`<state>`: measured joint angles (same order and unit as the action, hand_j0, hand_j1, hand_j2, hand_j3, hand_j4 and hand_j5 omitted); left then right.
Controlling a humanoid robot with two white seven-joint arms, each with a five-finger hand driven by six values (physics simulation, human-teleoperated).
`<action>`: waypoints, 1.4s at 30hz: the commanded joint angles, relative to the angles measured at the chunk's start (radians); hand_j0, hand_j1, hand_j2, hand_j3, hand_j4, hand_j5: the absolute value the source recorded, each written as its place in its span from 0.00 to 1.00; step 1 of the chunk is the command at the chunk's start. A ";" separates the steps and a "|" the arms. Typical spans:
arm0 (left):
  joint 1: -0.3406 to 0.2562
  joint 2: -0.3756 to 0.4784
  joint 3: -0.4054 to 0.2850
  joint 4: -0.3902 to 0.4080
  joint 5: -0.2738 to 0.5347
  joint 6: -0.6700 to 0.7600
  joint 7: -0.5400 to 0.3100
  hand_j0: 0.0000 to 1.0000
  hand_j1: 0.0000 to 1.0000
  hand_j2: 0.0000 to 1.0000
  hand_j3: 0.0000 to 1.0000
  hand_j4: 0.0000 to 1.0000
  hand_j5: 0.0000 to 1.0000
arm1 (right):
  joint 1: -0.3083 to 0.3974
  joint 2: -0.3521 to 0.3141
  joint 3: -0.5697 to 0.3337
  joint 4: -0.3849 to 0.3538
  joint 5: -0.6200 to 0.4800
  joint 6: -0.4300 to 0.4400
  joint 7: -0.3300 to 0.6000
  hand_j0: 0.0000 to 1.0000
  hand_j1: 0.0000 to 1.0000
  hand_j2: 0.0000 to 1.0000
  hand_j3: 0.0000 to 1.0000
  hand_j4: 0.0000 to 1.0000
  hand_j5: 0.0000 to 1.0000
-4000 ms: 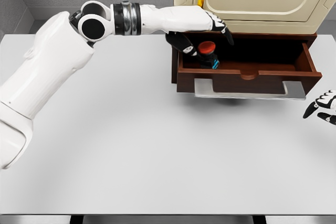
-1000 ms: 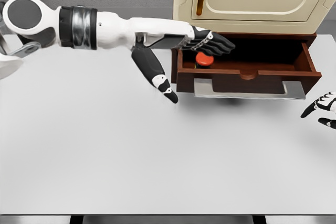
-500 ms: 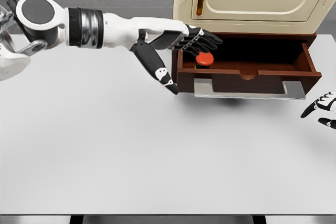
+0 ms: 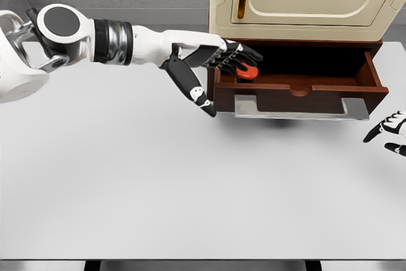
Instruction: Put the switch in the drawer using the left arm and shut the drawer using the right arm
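Since a second ago, the left hand (image 4: 216, 61) has stayed above the drawer (image 4: 298, 84), its dark fingers (image 4: 244, 55) extended flat and spread, thumb pointing down, holding nothing. A switch (image 4: 247, 72) with a round red cap sits inside the drawer's left end, its base hidden behind the front panel. This brown wooden drawer stands pulled out, with a flat grey metal handle (image 4: 301, 109). At the picture's right edge the right hand (image 4: 388, 132) is cut off, fingers loosely open over the smooth white table (image 4: 158, 188).
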<state>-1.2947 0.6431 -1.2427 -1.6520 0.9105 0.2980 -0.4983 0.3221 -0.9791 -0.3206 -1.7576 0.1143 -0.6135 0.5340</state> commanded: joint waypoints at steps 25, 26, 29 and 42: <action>0.012 -0.163 0.000 0.176 -0.016 -0.013 -0.014 1.00 1.00 1.00 1.00 1.00 1.00 | 0.002 -0.001 -0.001 0.000 -0.008 0.003 0.014 0.58 0.58 0.58 0.58 0.58 0.58; 0.012 -0.195 0.000 0.238 -0.019 -0.017 -0.043 1.00 1.00 1.00 1.00 1.00 1.00 | 0.002 -0.001 0.000 0.000 -0.008 0.003 0.014 0.58 0.58 0.58 0.58 0.58 0.58; 0.012 -0.237 0.000 0.287 -0.035 -0.019 -0.080 1.00 1.00 1.00 1.00 1.00 1.00 | 0.002 -0.001 0.000 0.000 -0.008 0.003 0.014 0.58 0.58 0.58 0.58 0.58 0.58; 0.006 -0.206 0.068 0.198 0.016 -0.036 -0.113 1.00 1.00 1.00 1.00 1.00 1.00 | 0.003 -0.001 -0.001 0.000 -0.008 0.003 0.014 0.58 0.58 0.58 0.58 0.58 0.58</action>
<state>-1.2901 0.4330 -1.1913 -1.4316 0.9101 0.2639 -0.6095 0.3252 -0.9791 -0.3221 -1.7576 0.1128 -0.6136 0.5480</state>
